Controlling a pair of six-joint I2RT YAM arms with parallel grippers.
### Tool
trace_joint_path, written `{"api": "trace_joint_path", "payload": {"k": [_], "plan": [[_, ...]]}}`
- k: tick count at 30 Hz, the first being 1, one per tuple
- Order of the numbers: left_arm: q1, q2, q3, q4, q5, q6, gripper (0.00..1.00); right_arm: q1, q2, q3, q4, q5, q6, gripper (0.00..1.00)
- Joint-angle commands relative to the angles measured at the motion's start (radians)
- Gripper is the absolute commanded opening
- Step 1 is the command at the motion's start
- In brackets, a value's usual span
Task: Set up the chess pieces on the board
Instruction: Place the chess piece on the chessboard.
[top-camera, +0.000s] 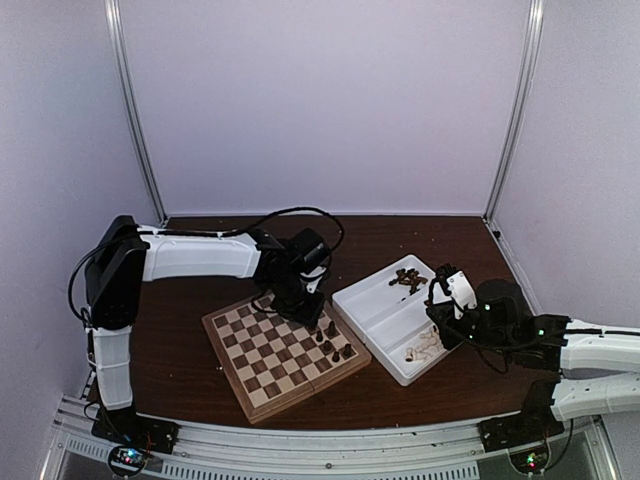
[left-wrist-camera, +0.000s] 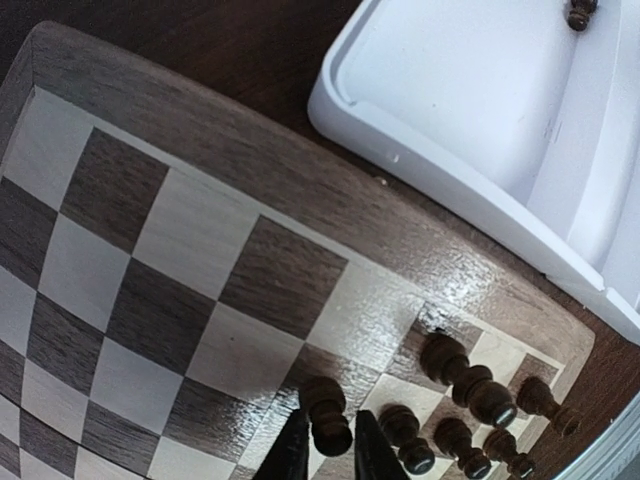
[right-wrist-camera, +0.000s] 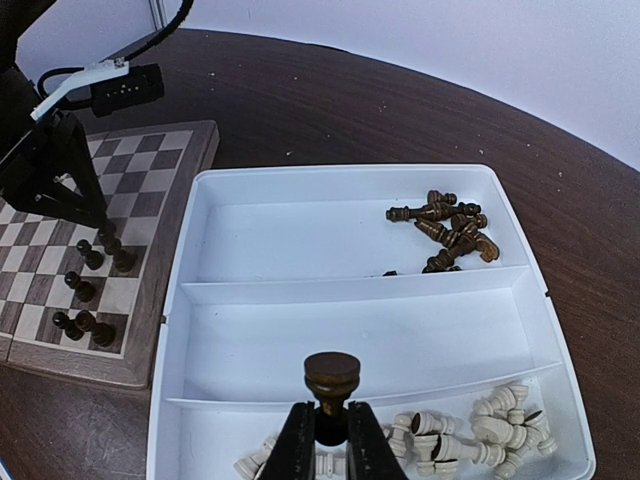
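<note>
While right gripper (right-wrist-camera: 330, 418) pinches a dark piece (right-wrist-camera: 332, 370) with the white tray (right-wrist-camera: 190, 300) below it, left gripper (left-wrist-camera: 328, 445) brackets a pawn (left-wrist-camera: 324, 405) standing on the board (left-wrist-camera: 200, 250); whether it grips cannot be told.

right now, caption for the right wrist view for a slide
right gripper holding a dark brown wooden chess piece base up above the white plastic tray, cream wooden pieces nearby

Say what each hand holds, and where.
Right hand: dark brown wooden chess piece, pinched near its head. Left hand flanks dark wooden pawn; contact unclear.
</note>
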Motion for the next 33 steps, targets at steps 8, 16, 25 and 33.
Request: {"api": "trace_joint_path", "payload": {"k": [8, 16, 25, 33], "plan": [[-0.008, -0.014, 0.052, -0.011, 0.003, 0.011, 0.28, -0.006, 0.005, -0.003, 0.011, -0.001, 0.007, 0.11], [-0.020, -0.201, 0.004, -0.011, -0.093, 0.013, 0.33, -0.006, 0.011, 0.002, 0.010, -0.013, 0.005, 0.10], [-0.075, -0.523, -0.245, 0.118, -0.198, 0.081, 0.38, 0.003, 0.176, 0.215, -0.169, -0.328, 0.025, 0.11], [-0.074, -0.849, -0.585, 0.400, -0.131, 0.086, 0.48, 0.203, 0.427, 0.566, -0.403, -0.332, 0.011, 0.11]]}}
